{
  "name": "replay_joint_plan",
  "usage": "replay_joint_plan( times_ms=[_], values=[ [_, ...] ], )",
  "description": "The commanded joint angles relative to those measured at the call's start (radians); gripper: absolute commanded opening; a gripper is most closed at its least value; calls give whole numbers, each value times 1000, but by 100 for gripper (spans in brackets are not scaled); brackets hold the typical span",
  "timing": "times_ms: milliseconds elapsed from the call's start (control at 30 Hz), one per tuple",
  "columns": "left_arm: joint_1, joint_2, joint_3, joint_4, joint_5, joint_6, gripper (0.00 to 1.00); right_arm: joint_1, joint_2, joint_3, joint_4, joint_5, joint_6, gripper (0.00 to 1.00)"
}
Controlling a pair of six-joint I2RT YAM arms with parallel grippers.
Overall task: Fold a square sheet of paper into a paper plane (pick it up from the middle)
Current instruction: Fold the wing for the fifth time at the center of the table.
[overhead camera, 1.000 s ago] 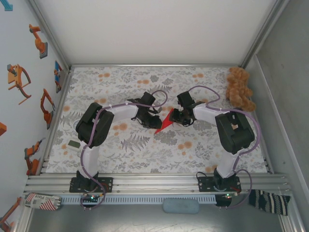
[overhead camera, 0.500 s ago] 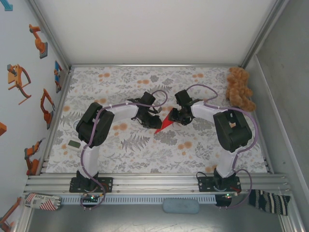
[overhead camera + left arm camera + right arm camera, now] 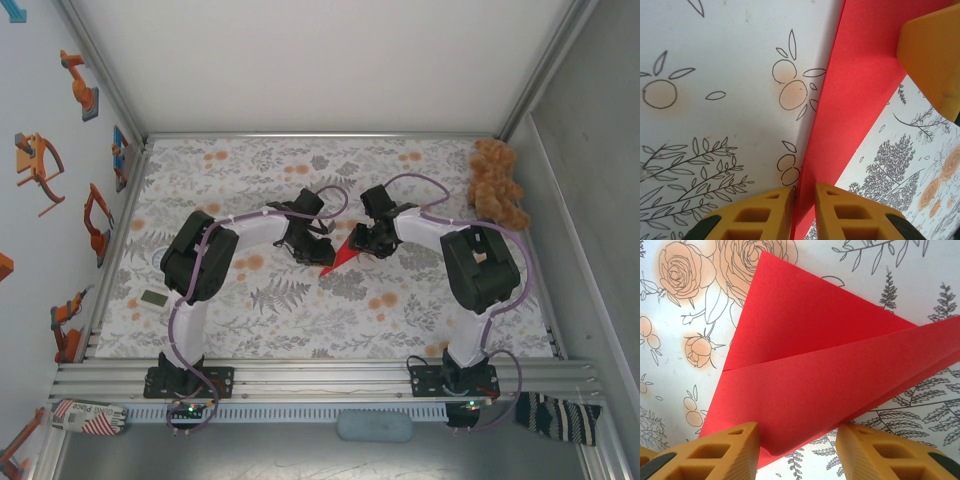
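I see L gripper (image 3: 803, 195) pinching paper plane (image 3: 805, 385) by its edge to steady it; R gripper (image 3: 795, 435) spread astride its wide end, prob. pre-crease.

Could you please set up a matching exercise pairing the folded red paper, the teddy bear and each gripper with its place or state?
Things:
1. folded red paper
2. teddy bear
3. left gripper
4. right gripper

Places or states:
A. far right corner of the table
B. fingers wide apart, straddling the paper's corner
C. fingers nearly together, pinching the paper's edge
D. middle of the table

Pairs: 1-D; 2-A; 3-C; 4-B
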Motion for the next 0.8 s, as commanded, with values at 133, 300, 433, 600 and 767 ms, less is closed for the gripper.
replay_joint_plan(
  times_ms=[133,300,433,600,767],
  values=[
    [-38,122,-38,-113,-142,-10,21,1,114,-52,0,65,3,46],
    [-39,128,-36,-116,-148,-14,20,2,40,-41,11,29,12,47],
    [-39,130,-35,-120,-147,-16,20,-4,-73,-35,34,-14,19,53],
    [-39,131,-35,-120,-147,-16,20,-6,-235,-86,66,-1,22,54],
    [-39,130,-30,-119,-147,-17,20,-6,-313,-205,190,-62,41,45]
  ],
)
